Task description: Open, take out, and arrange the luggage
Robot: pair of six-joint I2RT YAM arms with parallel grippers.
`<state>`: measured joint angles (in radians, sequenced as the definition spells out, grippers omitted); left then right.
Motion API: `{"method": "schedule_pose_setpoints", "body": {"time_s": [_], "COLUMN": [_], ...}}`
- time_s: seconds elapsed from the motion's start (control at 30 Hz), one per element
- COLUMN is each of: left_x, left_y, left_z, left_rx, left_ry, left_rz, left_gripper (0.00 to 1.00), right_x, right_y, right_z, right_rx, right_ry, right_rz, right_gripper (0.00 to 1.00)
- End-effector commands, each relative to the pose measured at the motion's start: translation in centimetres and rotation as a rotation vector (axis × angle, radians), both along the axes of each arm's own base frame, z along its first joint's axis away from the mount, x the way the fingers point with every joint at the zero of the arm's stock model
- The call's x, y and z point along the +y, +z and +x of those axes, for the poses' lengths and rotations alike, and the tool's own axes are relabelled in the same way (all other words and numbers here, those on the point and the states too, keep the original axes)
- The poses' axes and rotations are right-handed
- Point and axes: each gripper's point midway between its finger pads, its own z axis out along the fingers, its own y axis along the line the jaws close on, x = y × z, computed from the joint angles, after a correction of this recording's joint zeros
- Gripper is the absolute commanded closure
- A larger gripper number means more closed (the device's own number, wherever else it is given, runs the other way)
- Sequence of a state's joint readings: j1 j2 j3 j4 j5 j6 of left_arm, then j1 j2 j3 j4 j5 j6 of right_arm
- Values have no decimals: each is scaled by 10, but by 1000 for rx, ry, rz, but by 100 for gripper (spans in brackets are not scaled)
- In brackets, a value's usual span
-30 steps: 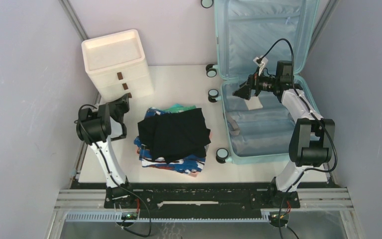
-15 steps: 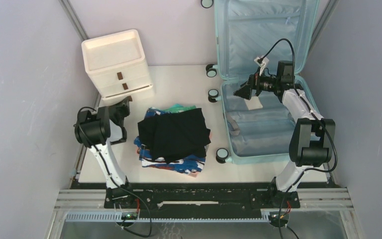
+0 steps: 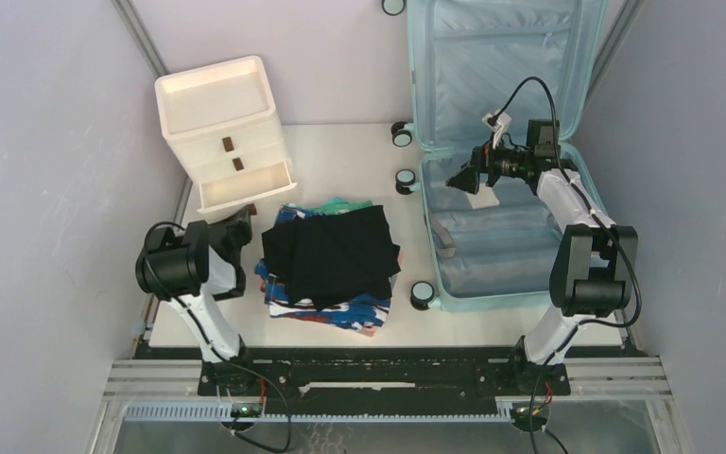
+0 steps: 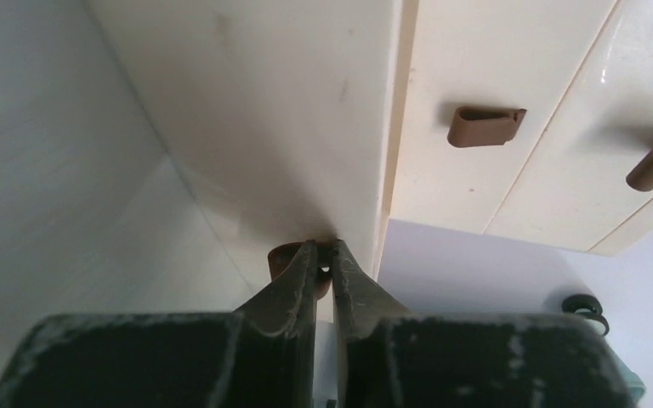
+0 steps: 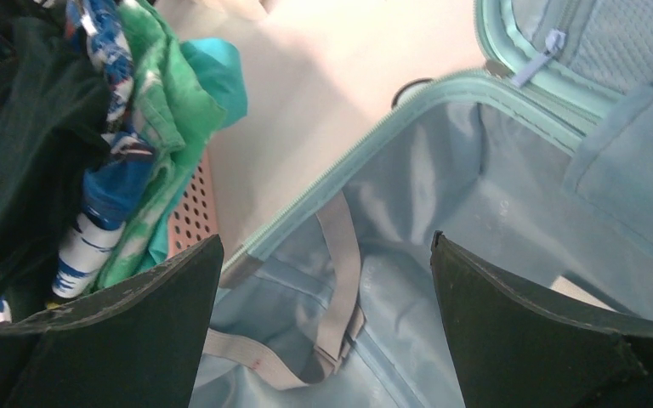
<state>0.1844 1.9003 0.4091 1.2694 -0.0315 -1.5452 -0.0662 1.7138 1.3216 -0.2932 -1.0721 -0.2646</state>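
At the right rear of the surface: luggage, open, its lid propped upright against the back wall and its lower shell lying flat, with grey straps loose on the lining. We noted the right fingers spread wide above that shell, holding nothing.

Left rear: cream drawer cabinet, bottom drawer standing pulled out. We found the left fingers pinched nearly together on that drawer's brown handle.

Centre: pile of clothes, black garment on top, colourful pieces beneath, resting in a pink basket just beside the luggage.
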Motion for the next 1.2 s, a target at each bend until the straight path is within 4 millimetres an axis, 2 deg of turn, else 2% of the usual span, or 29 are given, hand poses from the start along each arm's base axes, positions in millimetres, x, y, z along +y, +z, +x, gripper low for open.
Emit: {"method": "schedule_pose_setpoints", "body": {"time_s": [0.0, 0.07, 0.1, 0.17, 0.33, 0.47, 0.57, 0.7, 0.83, 0.93, 1.07, 1.17], "left_x": [3, 2, 1, 1, 2, 2, 3, 8, 23, 37, 52, 51], "left_y": [5, 10, 14, 21, 44, 52, 54, 64, 94, 119, 148, 171], "left_z": [-13, -13, -12, -13, -21, -40, -58, -86, -111, -130, -153, -157], "left_rx": [17, 26, 26, 34, 61, 119, 187, 272, 318, 332, 317, 258], "left_ry": [25, 14, 10, 0, -24, -40, -62, -77, -33, 38, 160, 170], "left_rz": [29, 39, 48, 76, 186, 291, 391, 543, 698, 788, 824, 847], "left_gripper": [73, 50, 42, 35, 30, 28, 26, 23, 13, 1, 0, 0], "right_x": [-18, -25, -29, -37, -62, -92, -103, -107, -111, -110, -110, -111], "right_y": [3, -7, -12, -22, -55, -96, -111, -128, -150, -159, -164, -167], "right_z": [11, 13, 15, 18, 26, 39, 48, 54, 55, 55, 59, 61], "right_rx": [-105, -114, -113, -105, -32, 139, 179, 213, 289, 314, 327, 350], "right_ry": [-34, -47, -58, -81, -155, -274, -339, -408, -481, -491, -494, -496], "right_rz": [-136, -193, -220, -274, -423, -578, -627, -682, -736, -736, -741, -747], "right_gripper": [0, 0, 0, 0, 0, 0, 0, 0, 0, 0, 0, 0]}}
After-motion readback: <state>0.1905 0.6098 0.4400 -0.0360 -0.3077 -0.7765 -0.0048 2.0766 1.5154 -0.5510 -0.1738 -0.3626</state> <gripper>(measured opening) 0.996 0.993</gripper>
